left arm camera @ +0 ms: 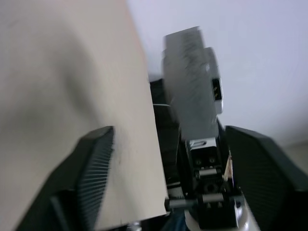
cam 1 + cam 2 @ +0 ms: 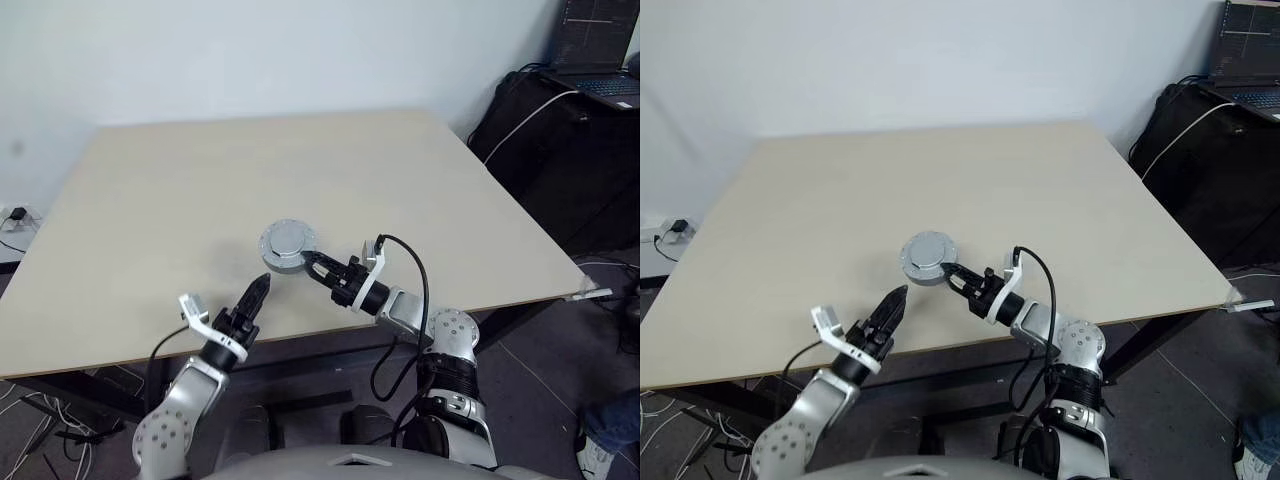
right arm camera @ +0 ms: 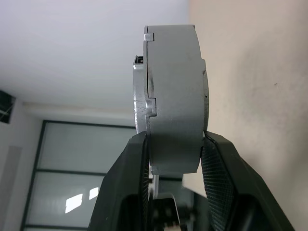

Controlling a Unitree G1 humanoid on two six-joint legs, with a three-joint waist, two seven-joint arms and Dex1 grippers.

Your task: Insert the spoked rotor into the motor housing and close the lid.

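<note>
Right gripper (image 2: 312, 262), at frame centre and reaching to the upper left, has its jaws clamped across the closed motor housing (image 2: 288, 244), held above the worktop (image 2: 150, 200) with its lid (image 2: 927, 247) face up. Left gripper (image 2: 254, 294), lower left, points at it with jaws spread and empty.

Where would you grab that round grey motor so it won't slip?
Across its two flat faces, coming in from the edge, judging by how the right gripper holds it now. The motor is a thick disc with a curved rim, so the fingers get more contact on the flat sides than on the round edge.
</note>
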